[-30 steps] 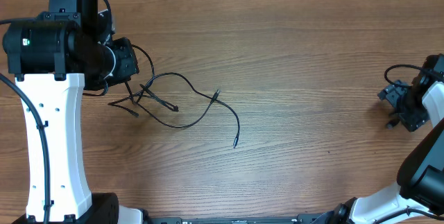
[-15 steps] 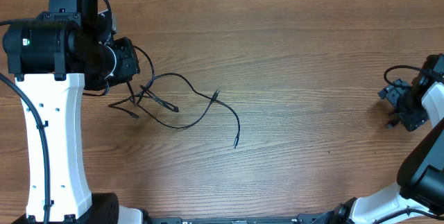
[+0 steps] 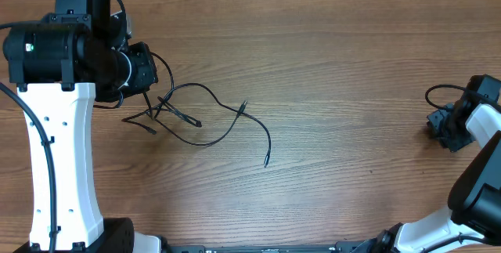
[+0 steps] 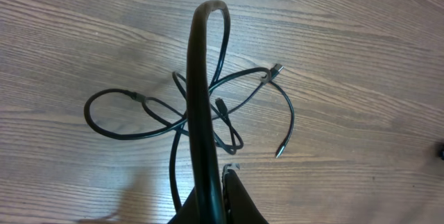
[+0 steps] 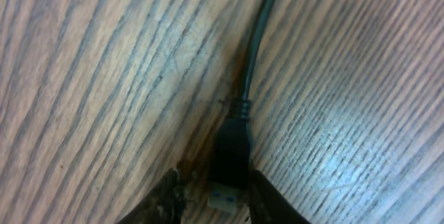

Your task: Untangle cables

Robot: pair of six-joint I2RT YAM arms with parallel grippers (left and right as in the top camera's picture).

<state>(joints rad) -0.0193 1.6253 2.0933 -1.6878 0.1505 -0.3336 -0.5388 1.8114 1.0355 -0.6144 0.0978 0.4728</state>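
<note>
Shifted right fingers (image 5: 170,197) since earlier, now flanking a loose plug (image 5: 229,158) on the bench (image 3: 352,49); can't tell if pinched yet. Holding left fingers (image 4: 243,207) pressed together on a raised strand, tangled cables (image 3: 196,120) just ahead of them. Keep left pinch firm; draw strands apart slowly.

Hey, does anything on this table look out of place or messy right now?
Yes. The cables lie crossed in a tangle at the left, with one strand looped up from the left gripper. A lone plug lies between the fingertips of the right gripper, far from that tangle.
</note>
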